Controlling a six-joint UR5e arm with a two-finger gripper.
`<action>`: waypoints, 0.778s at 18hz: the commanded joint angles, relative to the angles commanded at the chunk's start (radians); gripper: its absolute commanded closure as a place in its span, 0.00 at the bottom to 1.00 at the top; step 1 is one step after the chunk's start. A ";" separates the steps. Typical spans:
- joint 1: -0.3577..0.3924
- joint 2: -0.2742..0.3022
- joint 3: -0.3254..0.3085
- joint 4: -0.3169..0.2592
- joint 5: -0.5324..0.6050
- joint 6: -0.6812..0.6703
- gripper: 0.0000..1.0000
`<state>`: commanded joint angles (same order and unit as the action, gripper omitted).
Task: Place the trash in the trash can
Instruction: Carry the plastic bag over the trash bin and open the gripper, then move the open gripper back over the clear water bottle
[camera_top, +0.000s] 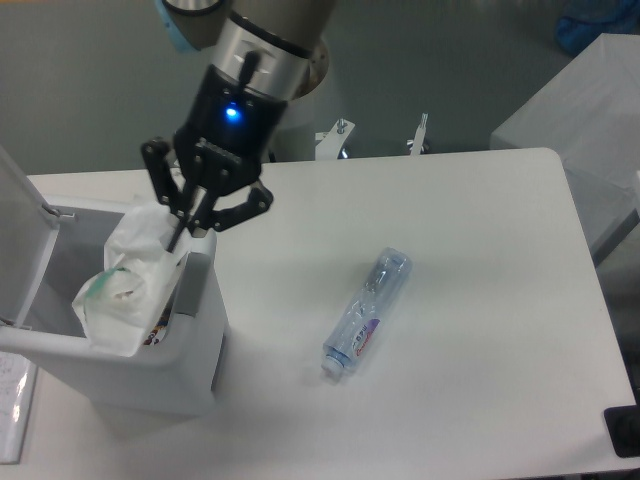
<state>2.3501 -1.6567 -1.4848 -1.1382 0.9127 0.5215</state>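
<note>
The gripper (180, 232) pinches the crumpled translucent wrapper (122, 290), which hangs below it over the open trash can (190, 330). Well right, the clear bottle (366, 313) lies diagonally on the bench (480, 300), cap lower-left.

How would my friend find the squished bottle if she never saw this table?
Start at the big white trash can on the table's left side, then look right across the bare tabletop. The crushed water bottle lies there alone on its side. It is clear with a blue-red label, unlike the crumpled white wrapper hanging from the pincer over the can.
</note>
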 joint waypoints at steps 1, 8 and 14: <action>0.000 0.002 -0.003 0.002 0.002 0.000 0.00; 0.060 -0.027 0.015 0.017 0.003 0.015 0.00; 0.204 -0.219 0.060 0.106 0.002 0.040 0.00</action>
<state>2.5539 -1.8757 -1.4252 -1.0324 0.9143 0.5614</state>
